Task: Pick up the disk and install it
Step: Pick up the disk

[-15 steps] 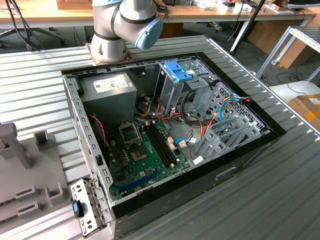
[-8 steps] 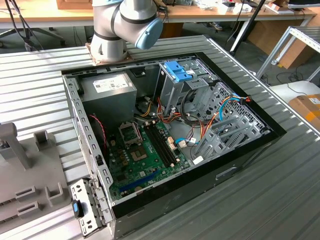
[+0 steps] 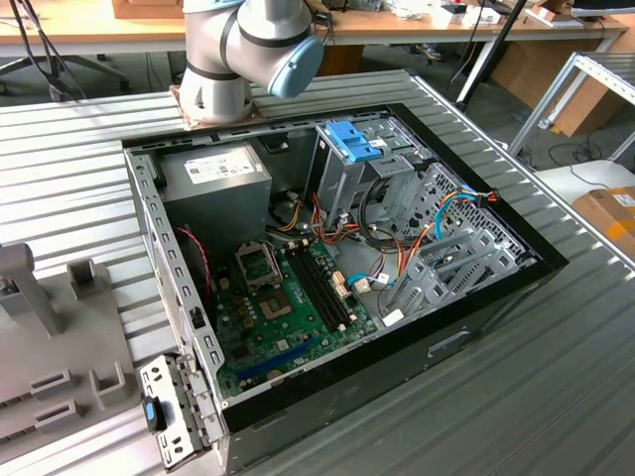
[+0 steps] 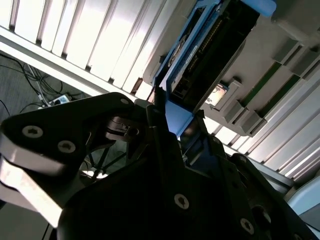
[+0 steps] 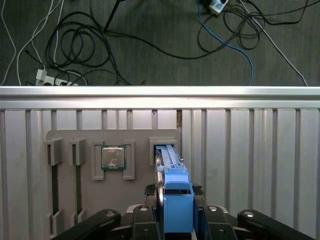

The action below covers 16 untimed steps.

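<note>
You have the claw (image 5: pixel 175 192) closed on the disk (image 5: pixel 178 210): in both wrist views its black jaws press against the two flat sides of the blue carrier, with no gap to be seen. In the second wrist view the claw (image 4: pixel 175 117) holds the disk (image 4: pixel 210 45) on edge, dark underside and blue rail facing the camera. The disk's far end lies inside a grey bracket (image 5: pixel 162 149) on the grey holder plate (image 5: pixel 135 142); I cannot tell whether it is seated there or lifted clear. Just beside that bracket a processor chip (image 5: pixel 113 157) lies flat in its own frame, and past it two green boards (image 5: pixel 54 192) stand on edge in narrow slots. The plate rests on the ridged metal surface (image 5: pixel 250 160), beyond whose edge lies the floor (image 5: pixel 150 45), strewn with loose cables. In the exterior view the arm's base (image 3: pixel 238 50) stands at the 12 o'clock side of the open computer case (image 3: pixel 476 327). Inside the case, the power-supply box (image 3: pixel 213 174) sits at 11 o'clock, the upright cage with the blue latch (image 3: pixel 349 139) at 1 o'clock, and the green motherboard (image 3: pixel 288 307) on the case floor. A grey moulded tray (image 3: pixel 60 377) lies at the case's 9 o'clock.
</note>
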Each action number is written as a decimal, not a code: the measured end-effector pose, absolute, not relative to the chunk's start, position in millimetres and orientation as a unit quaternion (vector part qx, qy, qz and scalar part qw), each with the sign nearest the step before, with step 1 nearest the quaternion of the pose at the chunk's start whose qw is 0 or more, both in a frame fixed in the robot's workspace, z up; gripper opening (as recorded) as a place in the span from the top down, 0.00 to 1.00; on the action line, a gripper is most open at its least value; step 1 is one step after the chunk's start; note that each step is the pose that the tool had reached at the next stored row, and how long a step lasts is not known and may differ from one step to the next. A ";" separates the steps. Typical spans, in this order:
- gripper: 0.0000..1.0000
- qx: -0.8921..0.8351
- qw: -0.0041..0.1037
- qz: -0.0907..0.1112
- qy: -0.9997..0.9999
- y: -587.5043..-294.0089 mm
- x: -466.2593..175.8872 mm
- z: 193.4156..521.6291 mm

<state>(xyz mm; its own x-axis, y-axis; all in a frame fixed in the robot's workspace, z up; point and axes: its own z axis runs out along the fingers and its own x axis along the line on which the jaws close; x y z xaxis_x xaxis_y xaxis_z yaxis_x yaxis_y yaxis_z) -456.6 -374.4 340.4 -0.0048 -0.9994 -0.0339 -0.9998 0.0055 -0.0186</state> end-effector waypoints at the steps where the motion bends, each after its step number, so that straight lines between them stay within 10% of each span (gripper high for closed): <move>1: 0.64 -0.705 0.019 0.005 0.709 -374.4 -456.5 343.4; 16: 0.64 -0.705 0.019 0.005 0.709 -374.4 -456.5 443.7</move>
